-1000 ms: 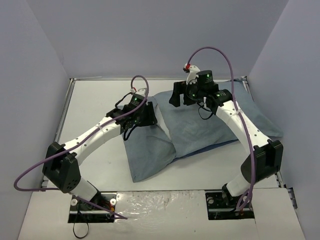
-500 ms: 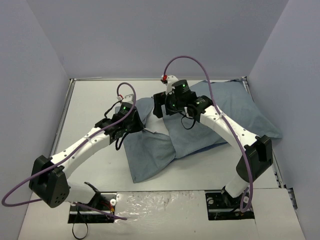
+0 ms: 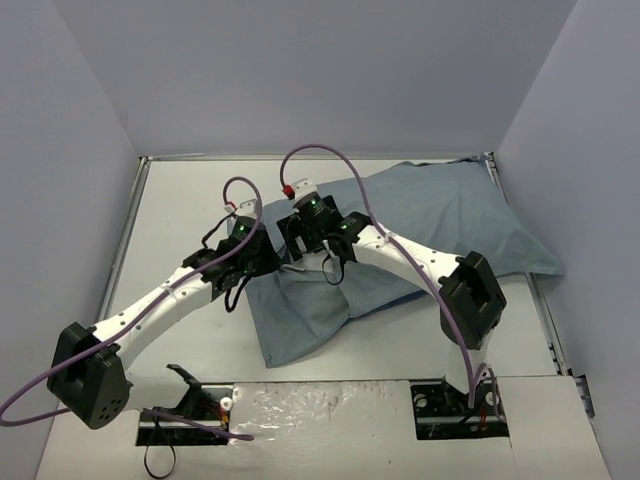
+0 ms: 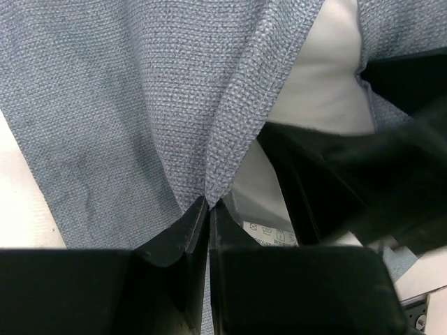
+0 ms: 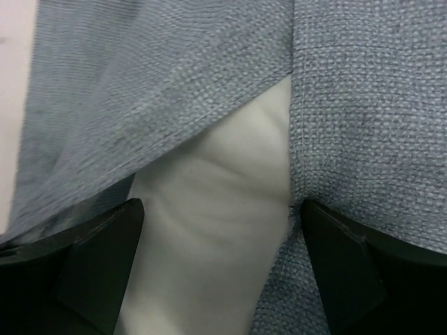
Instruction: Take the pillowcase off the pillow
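Pillowcase (image 3: 440, 215) lies across the centre and right of the top view on the white surface (image 3: 180, 200), pale grey-blue face up, one corner reaching toward the lower middle. Both arms meet at its open end, just left of centre

Left gripper (image 4: 208, 209): clenched on a fold of the pillowcase hem. The cloth runs up from the closed tips toward the top of the wrist view. White pillow (image 4: 325, 84) shows in the opening at upper right of that view. Printed tag (image 4: 269, 234) sits just beside the tips, lower middle

Right gripper (image 5: 222, 209): released, fingers (image 5: 105, 258) wide apart at the lower corners of its view, bare pillow between them. Hem edge runs down just beside the finger at lower right. Cannot tell whether either finger presses the pillow
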Robot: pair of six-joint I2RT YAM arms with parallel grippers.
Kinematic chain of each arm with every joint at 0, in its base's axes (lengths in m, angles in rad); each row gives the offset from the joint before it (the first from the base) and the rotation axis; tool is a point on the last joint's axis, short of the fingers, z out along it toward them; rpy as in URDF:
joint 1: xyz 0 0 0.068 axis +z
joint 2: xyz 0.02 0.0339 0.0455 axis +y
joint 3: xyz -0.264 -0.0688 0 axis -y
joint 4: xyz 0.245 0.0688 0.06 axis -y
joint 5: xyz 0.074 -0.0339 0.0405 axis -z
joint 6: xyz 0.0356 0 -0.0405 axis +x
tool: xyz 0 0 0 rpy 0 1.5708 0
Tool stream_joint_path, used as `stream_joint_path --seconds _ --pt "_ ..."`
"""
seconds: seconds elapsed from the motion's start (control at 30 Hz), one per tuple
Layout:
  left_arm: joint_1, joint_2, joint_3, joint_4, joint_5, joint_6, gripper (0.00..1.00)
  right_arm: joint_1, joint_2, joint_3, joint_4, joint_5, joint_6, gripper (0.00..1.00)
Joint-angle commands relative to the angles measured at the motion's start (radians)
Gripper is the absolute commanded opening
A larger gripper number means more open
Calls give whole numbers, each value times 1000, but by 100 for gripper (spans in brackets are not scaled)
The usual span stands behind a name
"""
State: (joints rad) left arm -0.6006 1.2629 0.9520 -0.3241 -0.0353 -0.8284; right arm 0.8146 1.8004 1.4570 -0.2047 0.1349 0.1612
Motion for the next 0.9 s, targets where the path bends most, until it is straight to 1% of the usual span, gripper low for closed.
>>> stream_joint_path --seconds 0.0,0.1,0.2,0.23,0.27,0.3,0.33,0.37,0.4,0.43,0.47,0.5,0.6,0.63,0.77,0.83,0.87 --pt "9 -57 -25 -9 -31 -25 2 20 62 -24 -10 202 1 90" --pt "12 -66 -45 -15 -29 -26 2 24 77 -64 13 281 0 83" --pt "21 -68 -62 -15 -20 -21 2 11 71 -108 47 299 -23 66" --pt "25 -66 -67 -10 -18 -21 2 2 65 -118 59 286 -32 49" --pt "27 -65 -73 -6 -15 -23 2 -11 62 -124 62 269 -40 39" --pt "28 -60 -85 6 -6 -21 2 -38 57 -129 62 237 -49 27" --pt "28 -56 -91 14 -2 -23 2 -55 53 -127 62 211 -57 6" --pt "28 -54 -97 22 3 -23 2 -75 51 -127 62 178 -63 0" --pt "27 -47 -110 32 12 -26 2 -98 36 -126 60 137 -66 0" --pt "28 -43 -114 37 15 -25 2 -154 27 -123 59 11 -84 0" --pt "28 -40 -119 42 20 -25 2 -185 4 -121 53 -67 -100 0" --pt "28 -34 -130 48 28 -25 2 -246 -6 -107 36 -234 -138 0" --pt "28 -31 -154 66 35 -23 2 -334 -21 -57 -64 -522 -250 0" --pt "28 -28 -159 71 35 -21 2 -383 -27 -44 -80 -655 -306 0" --pt "30 25 -156 91 71 11 2 -468 -93 -24 -139 -828 -426 0" --pt "30 49 -150 100 80 21 2 -511 -99 18 -156 -888 -440 0" --pt "30 74 -148 114 84 28 2 -526 -105 28 -157 -956 -433 0"
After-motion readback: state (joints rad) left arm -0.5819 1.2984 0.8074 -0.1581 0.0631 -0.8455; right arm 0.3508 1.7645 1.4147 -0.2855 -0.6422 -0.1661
